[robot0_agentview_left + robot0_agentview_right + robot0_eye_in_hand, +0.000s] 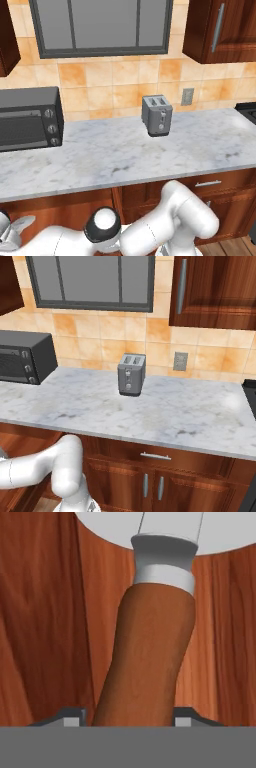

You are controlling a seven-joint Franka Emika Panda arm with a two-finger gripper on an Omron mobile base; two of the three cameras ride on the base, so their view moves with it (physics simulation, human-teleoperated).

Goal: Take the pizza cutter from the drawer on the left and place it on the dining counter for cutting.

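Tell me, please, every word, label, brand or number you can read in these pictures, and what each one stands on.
None: no readable text in any view.
microwave: three knobs, with no legible markings.
toaster: plain front and a round knob, no brand visible.
wall outlet: blank.
pizza cutter: bare wooden handle and plain silver collar, no stamp.

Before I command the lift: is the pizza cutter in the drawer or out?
In: brown wooden handle of the pizza cutter lies on wood drawer floor, between the fingertips.
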